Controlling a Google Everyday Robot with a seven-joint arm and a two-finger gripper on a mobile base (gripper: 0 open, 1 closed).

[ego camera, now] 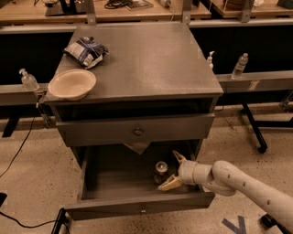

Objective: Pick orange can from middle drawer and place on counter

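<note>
Cabinet (132, 128) sits mid-room; everything below is placed relative to it.

- Counter (146, 59) = cabinet top. Bowl (72, 84) on its front-left corner, rim slightly over the edge. Crumpled bag (85, 50) behind the bowl, left-back area. Rest of the top is bare grey.
- Upper front (135, 131) with dark knob: closed. A pale scrap (137, 147) hangs under it, near centre.
- Drawer (116, 180) at the cabinet's bottom: pulled fully out toward me, pale knob (143, 210) centred on its front.
- Can (160, 170): upright in the drawer, right of centre, roughly midway front to back. Silver top visible. Not on the counter.
- Arm (242, 183): white, comes in from the cabinet's front-right, reaches over the drawer's right side.
- Gripper (167, 170): inside the drawer, level with the can, on the can's right. Claw spread wide, one finger toward the cabinet's back, the other toward the drawer front. Can sits at the mouth between the tips. Nothing clamped; can't tell whether either finger touches the can.
- Right of the cabinet: a small pump bottle (210, 59) close by, a clear bottle (240, 66) further out, both on a grey rail.
- Left of the cabinet: another bottle (28, 81) on the rail, near the bowl corner.
- Wooden benches (137, 11) behind the cabinet.
- Black cable (18, 151) on the floor to the cabinet's left.
</note>
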